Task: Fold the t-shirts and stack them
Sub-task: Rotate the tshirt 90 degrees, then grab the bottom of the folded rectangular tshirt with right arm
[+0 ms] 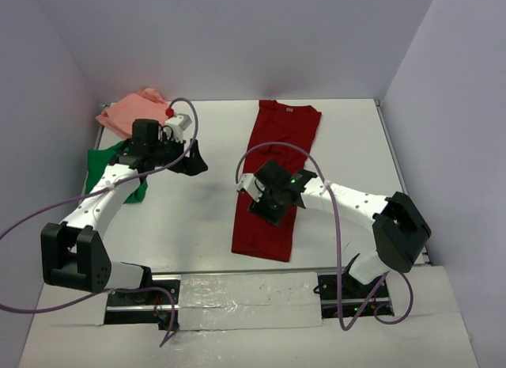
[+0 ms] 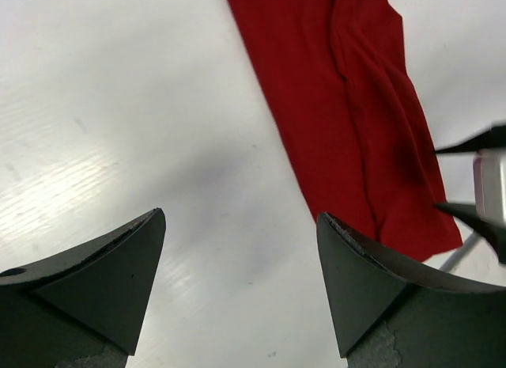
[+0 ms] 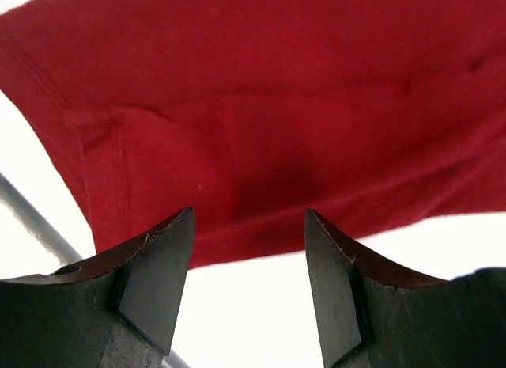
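Note:
The dark red t-shirt (image 1: 273, 178) lies flat on the white table as a long narrow strip, collar end at the back. It also shows in the left wrist view (image 2: 348, 107) and the right wrist view (image 3: 261, 123). My right gripper (image 1: 265, 195) hovers open and empty over the strip's middle, nearer its right edge. My left gripper (image 1: 198, 158) is open and empty above bare table left of the shirt. The bright green t-shirt (image 1: 107, 168) and the salmon pink t-shirt (image 1: 130, 111) lie crumpled at the back left.
Grey walls close in the white table (image 1: 190, 225) at the back and sides. Purple cables loop over both arms. The table's right edge (image 1: 403, 178) runs close to the right arm.

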{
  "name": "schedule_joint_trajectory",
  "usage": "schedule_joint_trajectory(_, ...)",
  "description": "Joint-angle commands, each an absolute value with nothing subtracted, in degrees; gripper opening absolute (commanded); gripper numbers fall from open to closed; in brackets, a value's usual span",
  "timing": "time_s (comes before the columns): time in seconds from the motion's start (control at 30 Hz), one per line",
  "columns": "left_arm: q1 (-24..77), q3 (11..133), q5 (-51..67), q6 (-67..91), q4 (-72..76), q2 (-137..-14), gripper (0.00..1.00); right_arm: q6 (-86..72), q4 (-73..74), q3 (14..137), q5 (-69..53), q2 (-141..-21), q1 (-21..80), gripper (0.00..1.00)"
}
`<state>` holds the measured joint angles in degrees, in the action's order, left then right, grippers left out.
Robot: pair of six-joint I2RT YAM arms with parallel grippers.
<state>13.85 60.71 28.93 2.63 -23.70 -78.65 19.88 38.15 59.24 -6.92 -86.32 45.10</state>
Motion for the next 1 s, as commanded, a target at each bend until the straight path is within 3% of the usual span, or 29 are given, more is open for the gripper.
schedule_joint_trajectory(0.0, 10.1, 60.9, 31.4, 2.5, -22.0, -76.5, 0.86, 21.6, 33.4, 57.7, -0.1, -86.0, 49.5, 0.65)
schedule_joint_trajectory(0.2, 5.5, 57.7, 32.0, 3.7, -18.2, -73.3, 0.86, 23.7, 26.5, 51.2, 8.0, -83.1, 57.7, 0.68)
schedule_joint_trajectory(0.57, 2.2, 57.2, 33.7, 4.2, -17.7, -74.7, 0.86, 20.8, 28.5, 50.2, 7.2, -82.2, 69.3, 0.75)
schedule_joint_trajectory(0.97, 1.3, 57.2, 33.9, 4.2, -18.0, -73.6, 0.86, 18.2, 29.5, 51.3, 3.4, -84.5, 72.4, 0.75)
